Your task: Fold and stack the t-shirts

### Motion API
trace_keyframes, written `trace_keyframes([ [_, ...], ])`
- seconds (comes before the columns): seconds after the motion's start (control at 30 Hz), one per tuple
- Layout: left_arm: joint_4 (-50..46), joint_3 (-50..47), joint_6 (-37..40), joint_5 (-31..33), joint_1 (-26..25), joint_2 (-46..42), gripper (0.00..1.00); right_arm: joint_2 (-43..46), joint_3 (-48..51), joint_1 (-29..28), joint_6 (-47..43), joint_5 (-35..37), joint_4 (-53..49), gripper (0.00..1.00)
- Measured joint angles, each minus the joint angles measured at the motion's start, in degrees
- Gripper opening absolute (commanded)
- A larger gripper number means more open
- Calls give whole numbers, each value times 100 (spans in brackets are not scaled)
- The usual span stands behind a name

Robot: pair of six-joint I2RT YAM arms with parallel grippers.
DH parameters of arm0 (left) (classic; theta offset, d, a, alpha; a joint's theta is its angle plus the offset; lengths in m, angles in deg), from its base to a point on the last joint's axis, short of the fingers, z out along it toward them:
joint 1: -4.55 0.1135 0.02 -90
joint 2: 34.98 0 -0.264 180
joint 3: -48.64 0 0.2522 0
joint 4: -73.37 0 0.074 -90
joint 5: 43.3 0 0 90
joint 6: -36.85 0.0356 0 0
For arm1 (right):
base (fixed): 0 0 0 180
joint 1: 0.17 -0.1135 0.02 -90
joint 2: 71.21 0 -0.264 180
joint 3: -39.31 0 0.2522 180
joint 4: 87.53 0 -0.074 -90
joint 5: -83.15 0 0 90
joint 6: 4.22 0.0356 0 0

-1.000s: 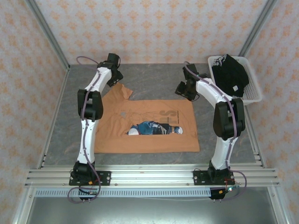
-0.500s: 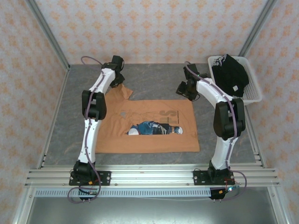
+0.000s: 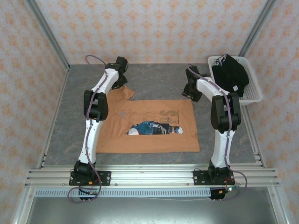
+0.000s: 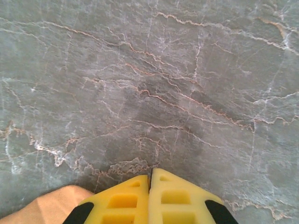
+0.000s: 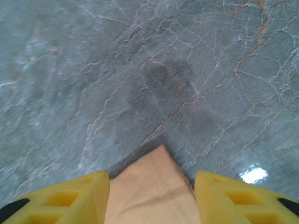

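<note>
- My left pincer is pressed together, tip against tip. The orange t-shirt shows just beside its left finger, and I cannot tell whether any cloth is caught lower down.
- My right pincer stands apart, with a far corner of the same shirt lying loose between the fingers, not clamped.
- The shirt lies flat on the counter, print up, spreading from both pincers back toward my bases. The left pincer sits at its sleeve.
- The black t-shirts are heaped in the white basket, just right of my right pincer.
- I judge the cloth light, limp and quick to wrinkle. It will sag and trail from any point I lift, so a single grip will not carry a clean fold.
- The best hold, I think, is the two far corners, one per pincer, pinched deep enough to catch the seam.
- The counter is a hard grey marbled slab with a little shine. Cloth should slide on it, but thin fabric lying flush may be hard to get under.
- Patterned walls close in on three sides, and bare grey counter lies ahead of both pincers.
</note>
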Motion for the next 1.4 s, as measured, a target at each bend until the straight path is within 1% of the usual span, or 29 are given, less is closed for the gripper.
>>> trace_keyframes([
  [0.13, -52, -48, 2, 0, 0, -212, 0, -234, -131, 13, 13, 17, -44, 45],
  [0.23, -66, -118, 2, -9, 0, -420, 0, -251, -136, 13, 15, 13, -57, 40],
  [0.3, -66, -120, 4, -13, 0, -514, 0, -256, -142, 13, 15, 11, -61, 39],
  [0.53, -76, -188, 2, -20, 0, -605, 0, -466, -247, 13, 13, 35, -122, 33],
  [0.67, -98, -221, 4, -20, 0, -605, 0, -503, -323, 13, 9, 33, -151, 19],
  [0.73, -109, -221, 4, -24, 0, -605, 0, -507, -328, 13, -4, 31, -144, 10],
  [0.83, -118, -227, 7, -37, 0, -605, 0, -496, -330, 13, -15, 11, -138, 0],
  [0.97, -186, -501, 7, -42, 0, -785, 0, -476, -326, 13, -76, 9, -136, 0],
  [1.1, -295, -957, 7, -118, 0, -1211, 0, -387, -264, 13, -168, 7, -133, 0],
  [1.4, -315, -2551, 136, -426, 15, -3034, 0, 573, 205, 13, -472, -149, -81, 0],
])
